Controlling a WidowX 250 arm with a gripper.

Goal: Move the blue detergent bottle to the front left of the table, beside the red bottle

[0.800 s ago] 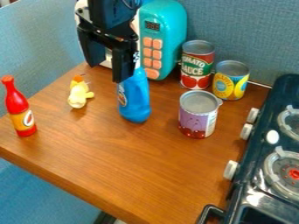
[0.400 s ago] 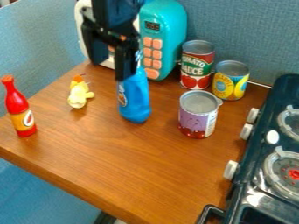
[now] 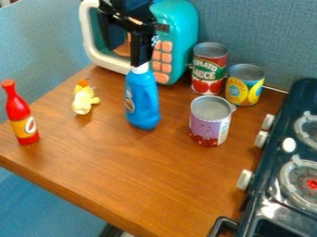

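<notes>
Near the blue bottle's [image 3: 142, 102] top, in the camera view, my gripper [image 3: 127, 57] has its claw closed around the white neck. The bottle stands upright on the table [image 3: 123, 176]; I'd mind its white cap [image 3: 140, 68], as a sideways pull could tip it.

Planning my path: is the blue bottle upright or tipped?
Upright: the blue bottle stands base-down on the wooden table, white neck uppermost.
</notes>
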